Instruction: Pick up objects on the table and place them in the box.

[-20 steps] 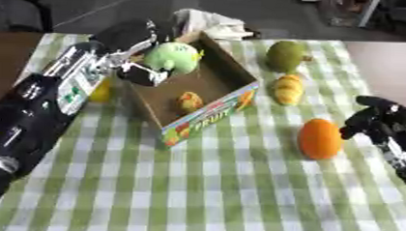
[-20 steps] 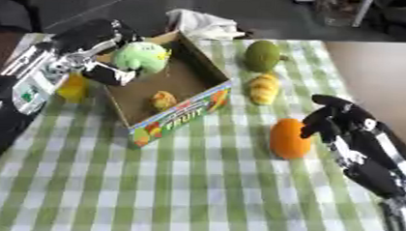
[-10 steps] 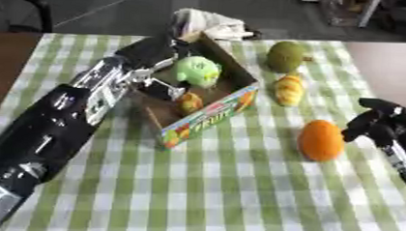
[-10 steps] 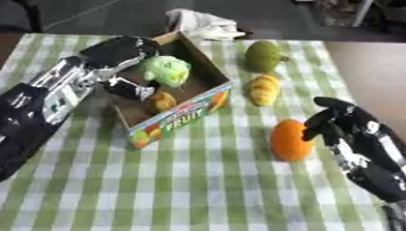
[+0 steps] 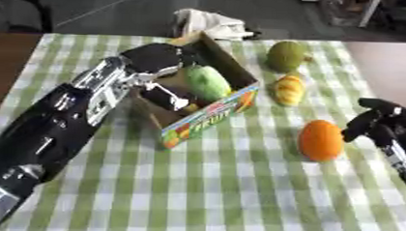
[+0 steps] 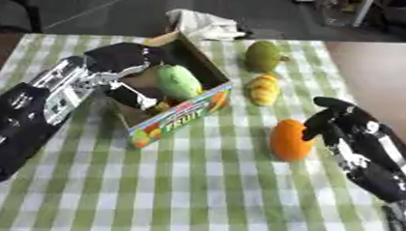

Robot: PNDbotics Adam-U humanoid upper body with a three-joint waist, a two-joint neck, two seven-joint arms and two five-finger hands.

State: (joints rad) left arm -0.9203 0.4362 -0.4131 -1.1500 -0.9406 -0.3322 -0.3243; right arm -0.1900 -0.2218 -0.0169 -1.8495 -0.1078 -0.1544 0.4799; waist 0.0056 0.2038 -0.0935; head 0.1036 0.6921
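Note:
An open cardboard fruit box (image 5: 213, 115) stands left of the table's middle. My left hand (image 5: 160, 61) reaches into it from the left, its fingers (image 5: 164, 95) open beside a green fruit (image 5: 207, 82) that sits low inside the box. A small yellow thing (image 5: 190, 106) shows beneath it. On the green checked cloth to the right lie an orange (image 5: 320, 140), a yellow ridged fruit (image 5: 289, 90) and a green-brown fruit (image 5: 286, 55). My right hand (image 6: 335, 120) hovers just right of the orange with relaxed, bent fingers, holding nothing.
A crumpled white cloth (image 5: 209, 23) lies at the far edge behind the box. Bare brown table (image 6: 376, 70) shows to the right of the checked cloth (image 5: 237, 196). My left forearm (image 5: 62, 117) covers the cloth's left side.
My left hand has carried the green fruit from above the box's left rim rightward and down into the box. The right hand has stayed beside the orange.

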